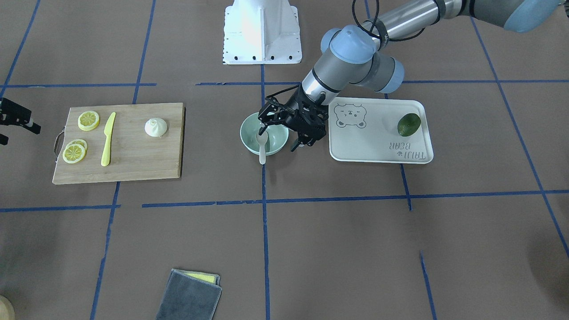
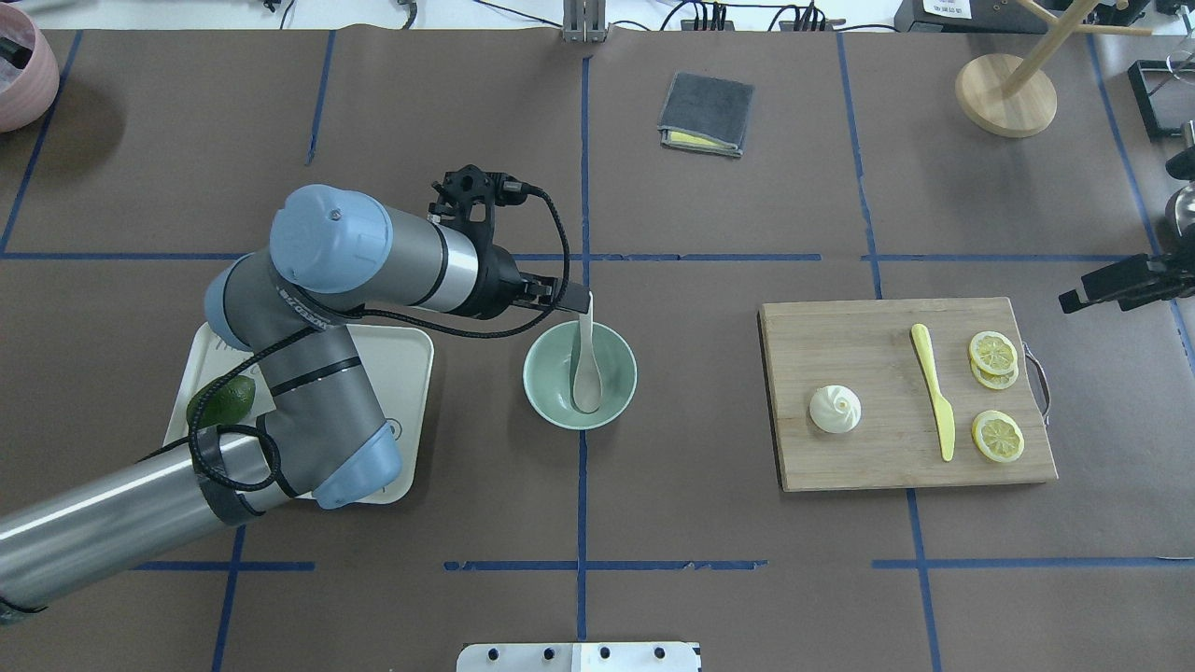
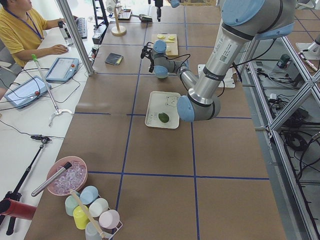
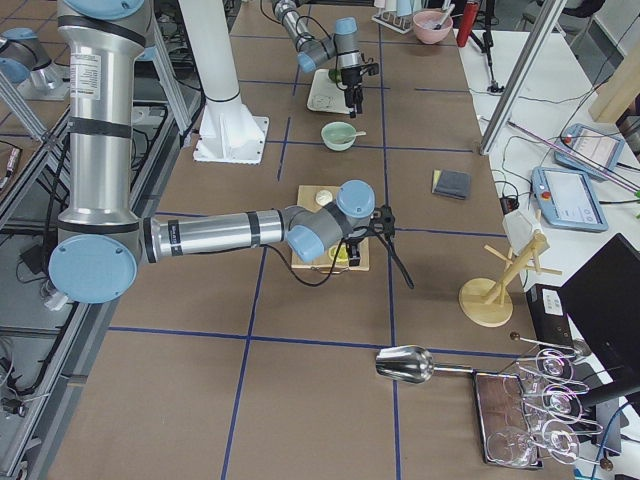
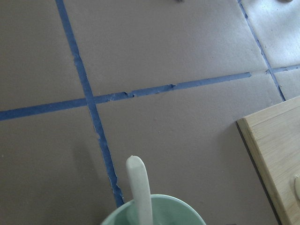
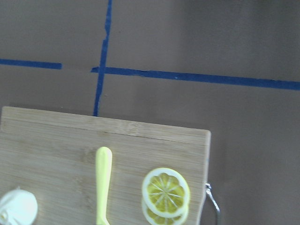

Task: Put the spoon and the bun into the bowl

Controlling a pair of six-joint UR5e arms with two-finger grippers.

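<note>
The pale spoon (image 1: 262, 153) lies in the mint-green bowl (image 1: 246, 135), scoop down and handle leaning over the far rim. It also shows in the overhead view (image 2: 586, 364) and the left wrist view (image 5: 139, 187), free of any fingers. My left gripper (image 1: 278, 138) hangs open just over the bowl's edge, beside the spoon. The white pleated bun (image 1: 155, 127) sits on the wooden cutting board (image 1: 133, 155), also seen from overhead (image 2: 835, 409). My right gripper (image 1: 18, 133) hovers open past the board's outer end, empty.
A yellow plastic knife (image 1: 106, 140) and lemon slices (image 1: 89, 120) lie on the board beside the bun. A white bear tray (image 1: 378, 142) with a green fruit (image 1: 409, 124) sits by the bowl, under my left arm. A grey cloth (image 1: 189, 298) lies at the far side.
</note>
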